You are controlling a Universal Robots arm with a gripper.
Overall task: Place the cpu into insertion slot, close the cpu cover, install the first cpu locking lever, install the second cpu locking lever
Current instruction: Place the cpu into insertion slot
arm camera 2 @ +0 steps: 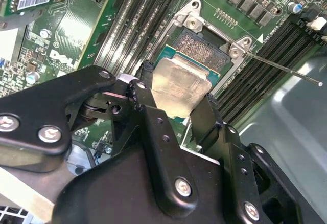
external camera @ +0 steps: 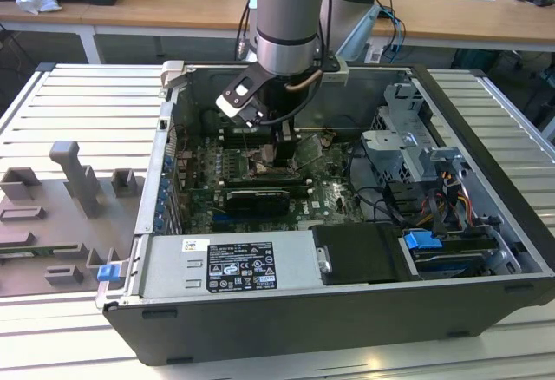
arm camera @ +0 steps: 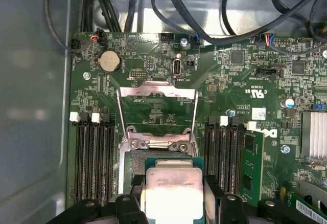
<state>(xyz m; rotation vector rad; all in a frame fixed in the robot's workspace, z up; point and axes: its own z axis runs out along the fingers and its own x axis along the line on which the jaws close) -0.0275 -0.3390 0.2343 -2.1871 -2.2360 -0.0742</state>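
Between the jaws, the cpu (arm camera 2: 179, 88)

Your exterior view stands high off the front of the open computer case (external camera: 260, 328). It looks down and across it toward the desks (external camera: 173, 3) behind, far enough back to take in the whole case and the arm (external camera: 290, 16) reaching in from above. The first wrist view looks almost straight down on the green circuit board (arm camera: 230, 91), close in. The second wrist view sits closer still, slanting over the gripper (arm camera 2: 176, 98). Both wrist views share the cpu (arm camera: 173, 191) (arm camera 2: 181, 81), the insertion slot (arm camera 2: 202, 47) and the memory slots (arm camera: 94, 157). The exterior view sees that same patch of board under the arm.
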